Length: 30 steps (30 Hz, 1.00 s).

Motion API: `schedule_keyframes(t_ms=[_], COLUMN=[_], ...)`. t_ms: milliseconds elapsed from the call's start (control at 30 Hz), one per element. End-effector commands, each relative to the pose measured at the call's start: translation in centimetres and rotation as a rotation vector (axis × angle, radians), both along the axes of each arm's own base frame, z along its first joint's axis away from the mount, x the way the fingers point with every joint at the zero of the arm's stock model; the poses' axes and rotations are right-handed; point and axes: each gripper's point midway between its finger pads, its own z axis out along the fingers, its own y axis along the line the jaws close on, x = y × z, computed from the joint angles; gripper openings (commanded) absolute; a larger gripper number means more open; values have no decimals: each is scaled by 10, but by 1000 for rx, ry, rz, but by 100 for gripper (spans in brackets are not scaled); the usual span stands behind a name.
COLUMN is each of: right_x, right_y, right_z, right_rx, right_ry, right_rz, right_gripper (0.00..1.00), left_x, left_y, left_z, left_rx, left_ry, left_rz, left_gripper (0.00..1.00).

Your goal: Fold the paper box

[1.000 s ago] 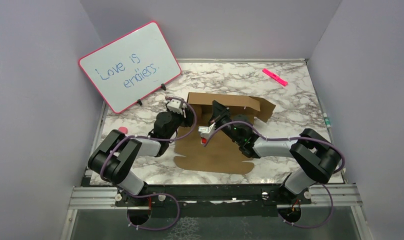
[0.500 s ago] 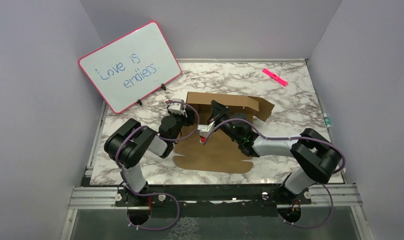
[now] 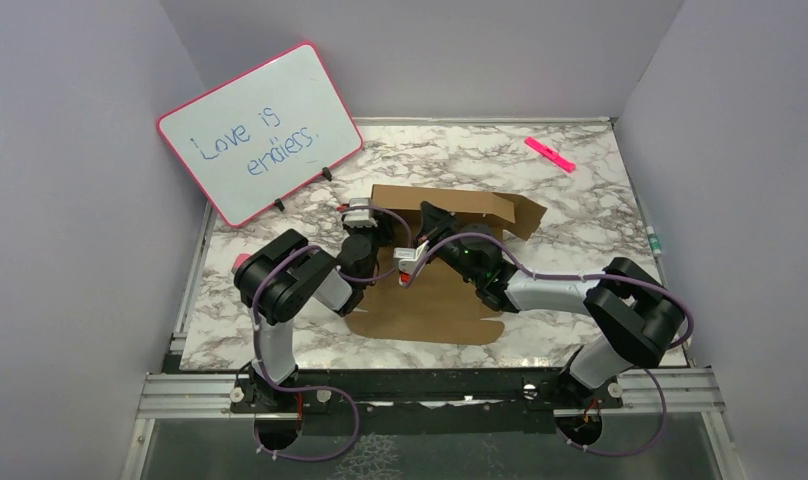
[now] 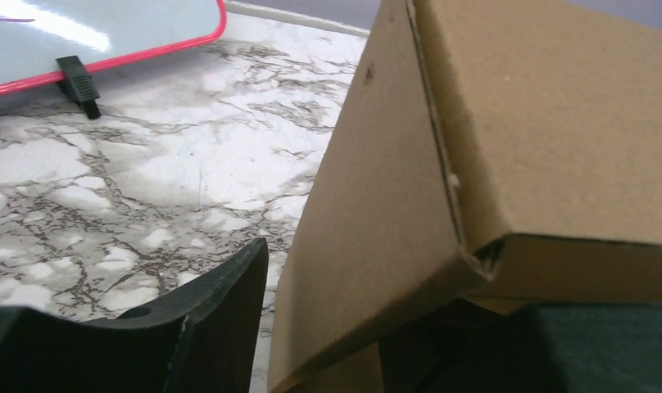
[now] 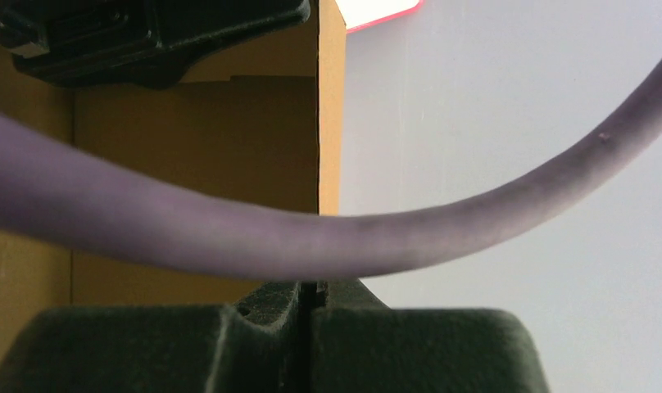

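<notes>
The paper box [image 3: 435, 300] is brown cardboard lying partly flat, with its back wall [image 3: 450, 205] raised. My left gripper [image 3: 378, 235] is open at the box's left end and straddles an upright side flap [image 4: 369, 229]. Its left finger [image 4: 213, 319] stands a small gap away from the flap, and the other finger is dark and mostly hidden under the cardboard. My right gripper [image 3: 429, 214] is inside the box and shut on the thin edge of an upright cardboard wall [image 5: 331, 123], which runs down into the closed jaws of the right gripper [image 5: 311, 296].
A pink-framed whiteboard [image 3: 260, 130] leans at the back left, its stand foot [image 4: 78, 78] close to the left gripper. A pink marker [image 3: 550, 154] lies at the back right. A purple cable [image 5: 328, 237] crosses the right wrist view.
My left arm has drawn its elbow in and kept the gripper at the box's left flap, with its jaws narrowing. The right gripper has stayed shut in place.
</notes>
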Motion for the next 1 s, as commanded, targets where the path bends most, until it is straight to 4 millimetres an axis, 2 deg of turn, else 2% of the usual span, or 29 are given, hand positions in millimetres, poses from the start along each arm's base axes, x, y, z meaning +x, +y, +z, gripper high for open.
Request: schedule_keyframes(t_ms=[0,333,533,767,900,967], right_x=[-10,-9,-8,-8,-8,-7], right_y=[10,9,9,9,8,8], right_z=[-18,-22,-20,-19,-20,-21], right_rx=[-15,-19,-17,-14,-15,-15], right_ry=[96,111,114,118,121,122], right_rz=[53,43,41,38,34,29], right_gripper=[1,1,1,1,1,1], left_x=[10,10,10,10,8,9], left_y=[24,38,43,51,57,60], left_z=[16,8,2,-7,-10,-9], left_rx=[-72,-91,-85,-70,-64,-53], left_ry=[-59,-31,-3,40,54,61], left_rz=[187,278,316,373,409,430], left_gripper=[46,29,22,18,18,21])
